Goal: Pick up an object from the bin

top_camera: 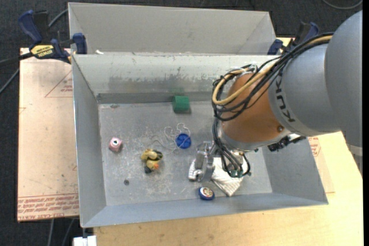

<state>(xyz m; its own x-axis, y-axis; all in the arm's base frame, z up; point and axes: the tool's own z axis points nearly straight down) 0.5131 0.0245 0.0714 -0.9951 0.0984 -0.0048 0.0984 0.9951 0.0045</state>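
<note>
Gripper (pixel 199 169) of mine sits low at the front right of the bin (pixel 86 141), beside a white crumpled thing (pixel 229 185) and near a blue cap (pixel 206 193). I can't tell if it's open or closed. Nothing visibly held, so grasp and lift probably remain.

Grey rounded arm link (pixel 328 83), black KUKA lettering (pixel 281 102); orange wrist cover (pixel 248 118); looped yellow and black cables (pixel 230 86); small silver metal gripper (pixel 199 169).
</note>
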